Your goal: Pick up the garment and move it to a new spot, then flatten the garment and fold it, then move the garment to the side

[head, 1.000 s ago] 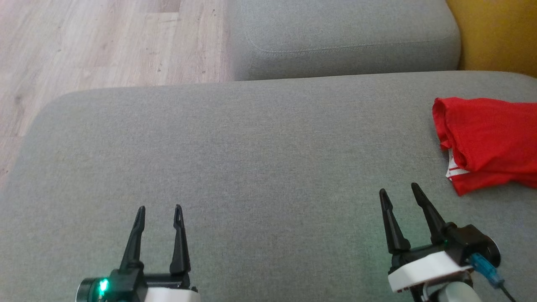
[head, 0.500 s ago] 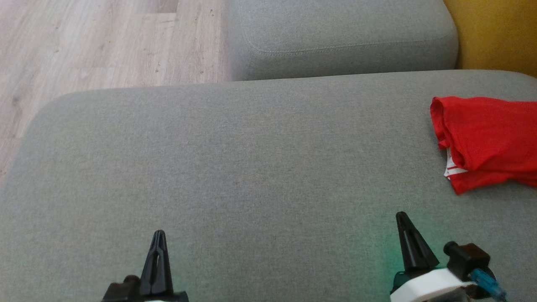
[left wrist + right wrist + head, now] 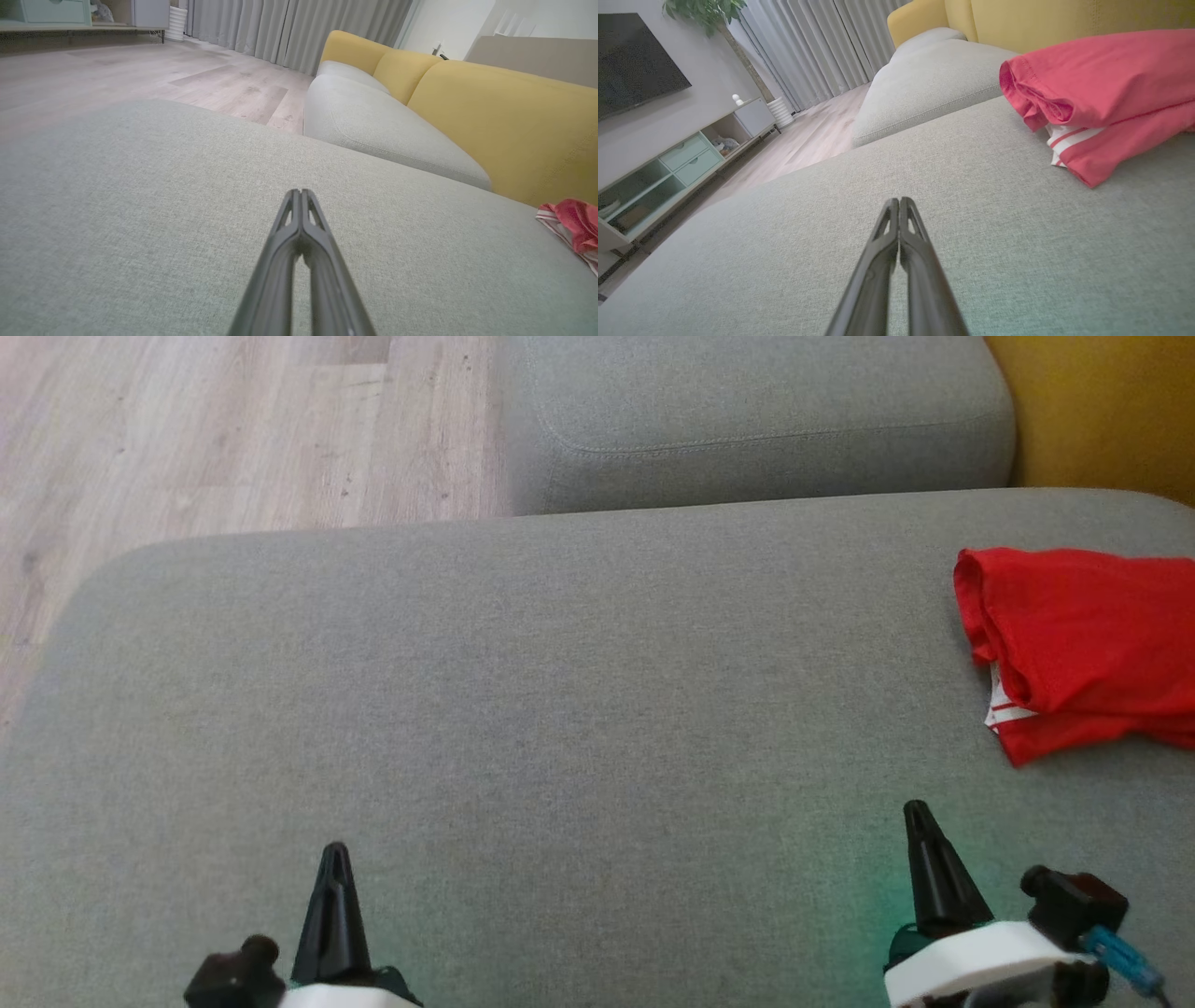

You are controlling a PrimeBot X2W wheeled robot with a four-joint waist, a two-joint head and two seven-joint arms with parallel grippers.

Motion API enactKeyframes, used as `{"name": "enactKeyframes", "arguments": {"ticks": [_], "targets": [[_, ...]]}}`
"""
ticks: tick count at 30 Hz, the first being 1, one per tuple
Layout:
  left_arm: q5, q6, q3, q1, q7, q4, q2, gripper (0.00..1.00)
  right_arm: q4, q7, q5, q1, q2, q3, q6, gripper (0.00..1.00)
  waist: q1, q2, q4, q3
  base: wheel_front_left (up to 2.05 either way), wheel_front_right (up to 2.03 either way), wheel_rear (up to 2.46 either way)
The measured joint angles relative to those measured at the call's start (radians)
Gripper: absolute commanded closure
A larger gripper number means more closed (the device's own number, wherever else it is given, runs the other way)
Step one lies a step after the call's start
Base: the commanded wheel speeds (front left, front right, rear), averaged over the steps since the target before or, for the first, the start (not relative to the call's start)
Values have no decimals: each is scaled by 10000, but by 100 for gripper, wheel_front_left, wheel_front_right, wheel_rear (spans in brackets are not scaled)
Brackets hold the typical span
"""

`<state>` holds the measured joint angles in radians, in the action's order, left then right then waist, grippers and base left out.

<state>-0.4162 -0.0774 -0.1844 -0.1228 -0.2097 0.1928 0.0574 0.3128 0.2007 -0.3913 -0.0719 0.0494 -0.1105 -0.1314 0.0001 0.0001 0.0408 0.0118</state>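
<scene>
lying folded at the far right of the grey woven cushion (image 3: 560,691), the red garment (image 3: 1088,644) shows a rolled edge and a white striped hem. left gripper (image 3: 334,851) and right gripper (image 3: 918,810), dark tapered spikes pressed fully together, grip nothing, both clear of it.

1. Left gripper (image 3: 334,851), lower left of the head view: long black tapering fingers (image 3: 331,924), white base (image 3: 345,997), round black knob (image 3: 252,952).
2. Right gripper (image 3: 919,810), lower right: white housing (image 3: 971,966), black block (image 3: 1074,899), blue plug (image 3: 1120,963).
3. Wrist views: dark grey slotted tips (image 3: 299,233).
</scene>
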Motion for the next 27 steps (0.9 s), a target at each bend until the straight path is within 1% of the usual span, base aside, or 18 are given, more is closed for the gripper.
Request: {"name": "enactKeyframes", "arguments": {"ticks": [5,27], "targets": [[-610,163,109,5,142,54,10,100,-15,-134,-614,15,12,84,0,100,0,0,-20,-7,0,0,0],[-3260,541,504,430,690,199,73,100,-92,-677,-3310,244,67,466,0,100,0,0,-107,-40,0,0,0]]}}
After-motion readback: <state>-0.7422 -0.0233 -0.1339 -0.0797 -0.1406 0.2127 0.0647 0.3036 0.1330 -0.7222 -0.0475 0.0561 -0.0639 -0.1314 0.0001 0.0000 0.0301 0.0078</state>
